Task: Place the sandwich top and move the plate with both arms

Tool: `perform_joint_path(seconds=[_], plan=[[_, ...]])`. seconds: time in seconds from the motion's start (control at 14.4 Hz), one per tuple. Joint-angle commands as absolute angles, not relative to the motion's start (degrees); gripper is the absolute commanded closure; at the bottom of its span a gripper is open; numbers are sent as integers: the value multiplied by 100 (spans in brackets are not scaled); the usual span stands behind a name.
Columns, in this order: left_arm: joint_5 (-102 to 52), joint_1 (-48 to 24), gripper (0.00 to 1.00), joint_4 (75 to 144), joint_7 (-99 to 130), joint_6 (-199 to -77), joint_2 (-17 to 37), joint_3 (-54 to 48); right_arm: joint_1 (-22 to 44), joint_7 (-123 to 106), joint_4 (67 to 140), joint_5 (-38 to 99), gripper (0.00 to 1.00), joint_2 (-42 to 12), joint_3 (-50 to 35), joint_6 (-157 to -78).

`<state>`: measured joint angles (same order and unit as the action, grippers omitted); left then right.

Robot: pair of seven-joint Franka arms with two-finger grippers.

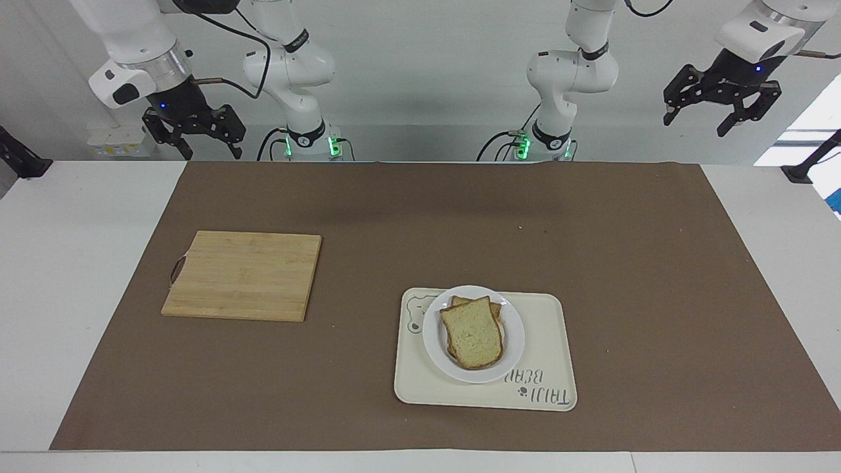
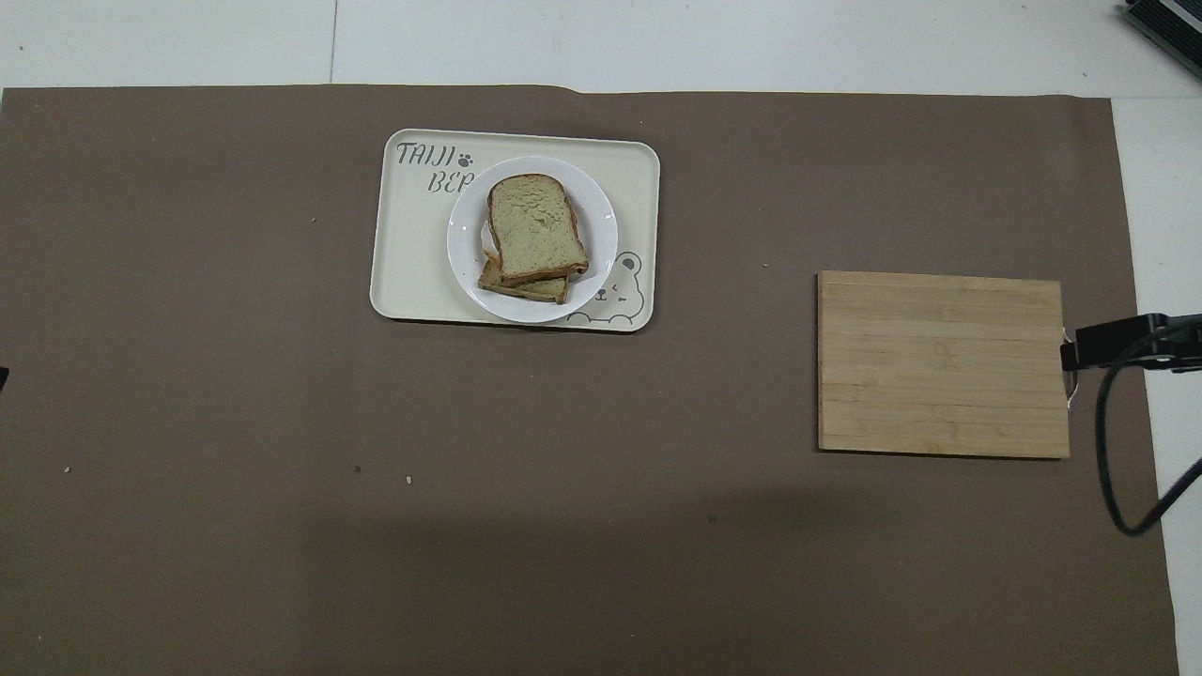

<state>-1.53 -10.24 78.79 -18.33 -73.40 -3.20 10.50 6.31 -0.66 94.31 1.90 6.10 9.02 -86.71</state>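
You see both grippers, left gripper and right gripper, raised, open and empty, well apart from the plate edges.

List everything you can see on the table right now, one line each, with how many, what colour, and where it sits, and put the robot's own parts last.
Paper mat: one, brown, covering most of the white table.
Wooden cutting board: one, light bamboo, on the mat toward the right arm's end.
Rectangular tray with bear drawing: one, cream, on the mat, farther from the robots than the board.
Small round plate: one, white, on the tray.
Top bread slice: one, pale green crumb with brown crust, on the plate over a second slice, whose edge peeks out.
Left gripper: one, black, open, raised over the table's edge.
Right gripper: one, black, open, raised over the table's edge.
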Motion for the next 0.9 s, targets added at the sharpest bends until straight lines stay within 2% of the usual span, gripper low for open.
perform_joint_path(seconds=[0.0,0.83], plan=[[-26,-993,0,7945,-1907,-7304,-343,993,580,-237,9439,229,0,598,879,-8745],[44,-993,0,7980,-1259,-7462,-404,984,536,-246,9448,185,0,606,914,-8719]])
